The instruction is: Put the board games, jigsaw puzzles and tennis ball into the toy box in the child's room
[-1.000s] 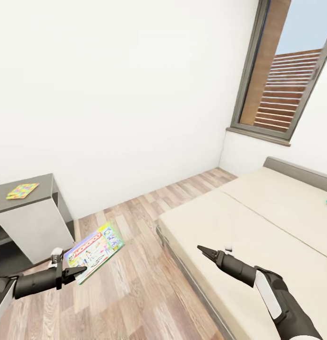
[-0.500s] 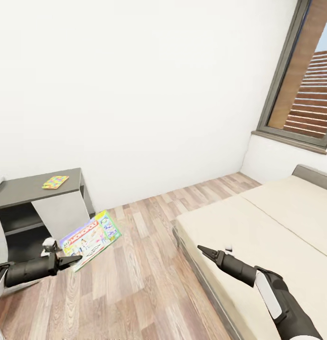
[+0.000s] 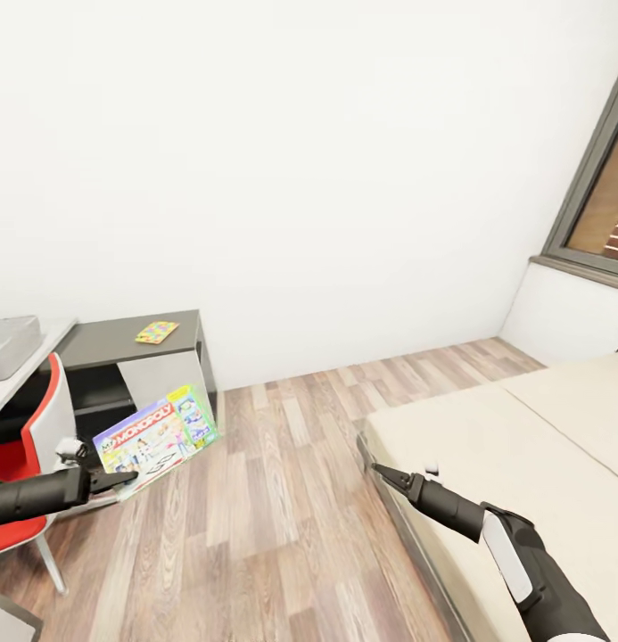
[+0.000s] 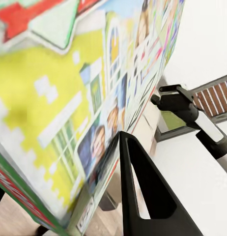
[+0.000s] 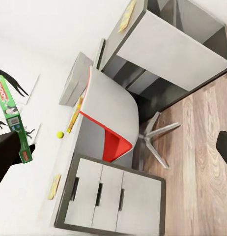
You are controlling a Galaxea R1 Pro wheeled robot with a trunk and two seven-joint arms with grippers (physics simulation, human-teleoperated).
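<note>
Head view: our left gripper (image 3: 121,479) clamps the Monopoly board game (image 3: 155,437) above the wood floor (image 3: 273,517), beside the red chair (image 3: 28,464); a jigsaw puzzle (image 3: 156,332) lies on the dark counter (image 3: 121,339); the toy box (image 3: 10,343) sits on the table (image 3: 43,343). Our right gripper (image 3: 380,473) hangs wide open, empty, at the bed (image 3: 523,446) edge.

Left wrist view: one finger (image 4: 143,196) presses the game's lid (image 4: 69,98).

Right wrist view: the tennis ball (image 5: 60,134) rests on the table.

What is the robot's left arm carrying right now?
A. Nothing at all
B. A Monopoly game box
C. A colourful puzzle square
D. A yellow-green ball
B. In the head view the left gripper is clamped on the edge of the Monopoly box, held in the air above the wood floor; one jigsaw puzzle lies on the dark counter instead.
</note>
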